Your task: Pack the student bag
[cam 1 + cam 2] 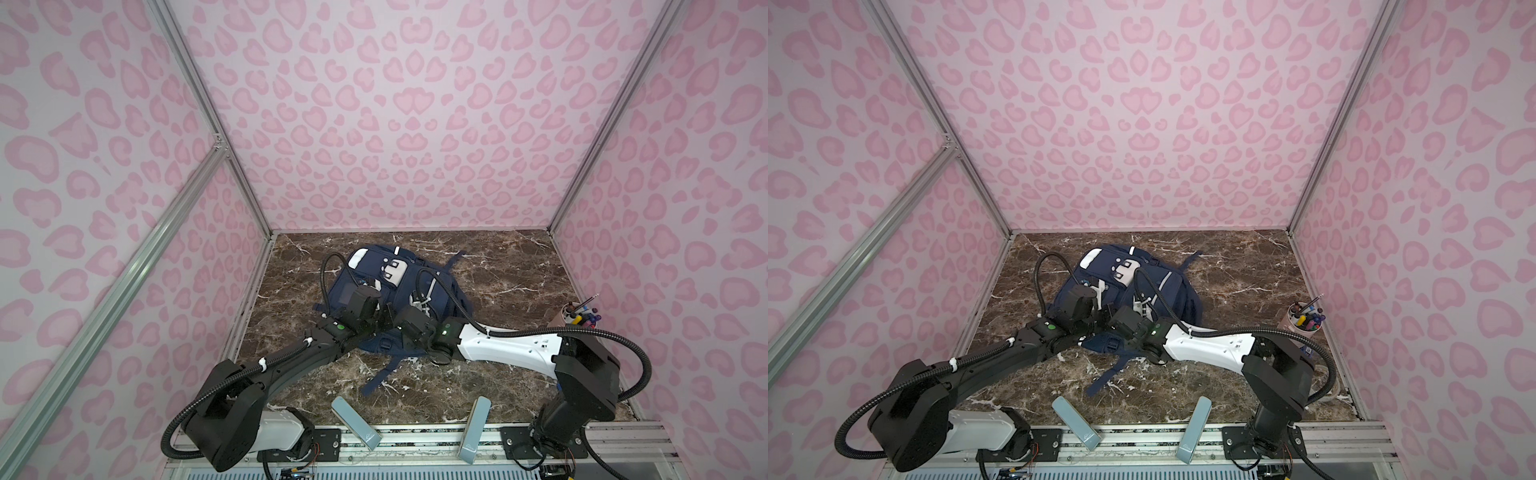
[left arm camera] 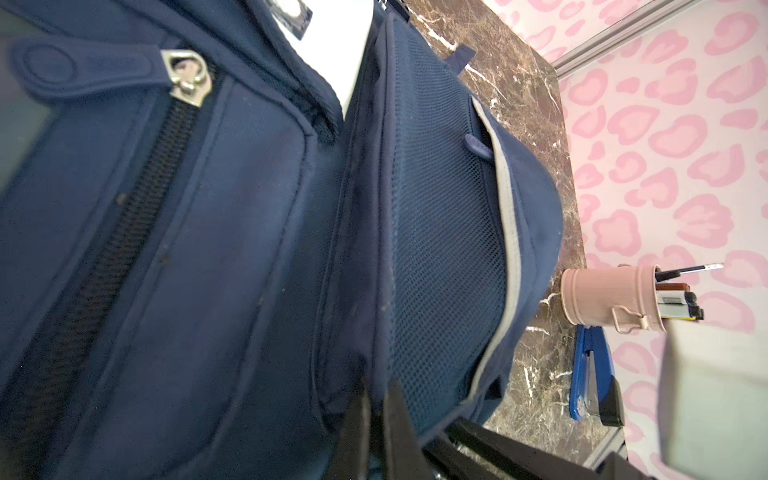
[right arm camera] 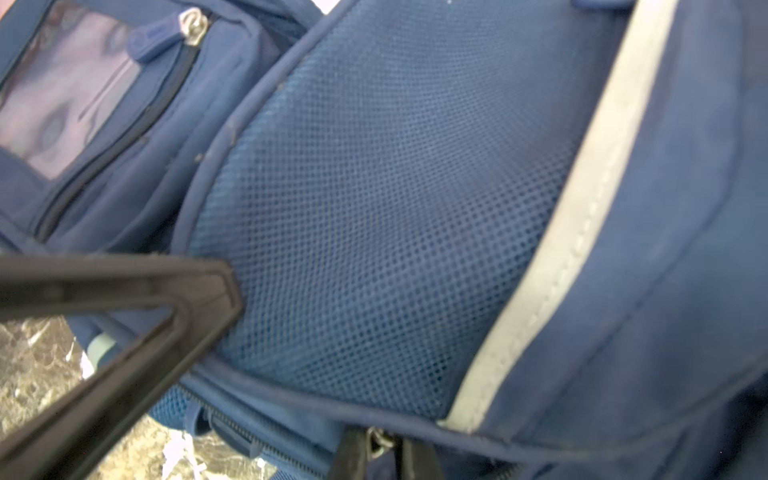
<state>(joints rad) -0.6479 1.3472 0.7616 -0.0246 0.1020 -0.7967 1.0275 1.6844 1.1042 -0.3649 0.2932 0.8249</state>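
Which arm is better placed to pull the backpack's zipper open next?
Right. The right fingers appear shut on the metal zipper pull at the edge of the student bag. The left fingers pinch fabric beside the mesh pocket, probably bracing the bag.

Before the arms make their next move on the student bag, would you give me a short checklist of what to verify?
1. Left gripper closed on the student bag at a fabric edge: ok.
2. Right gripper closed on the metal zipper pull: ok.
3. Zipper run free of snagged fabric: cannot tell, most of it is out of view.
4. Bag resting front-up on the table: ok.
5. Pen cup upright, clear of both arms: ok.
6. Loose items packed: not ok, the blue stapler lies on the table near the cup.
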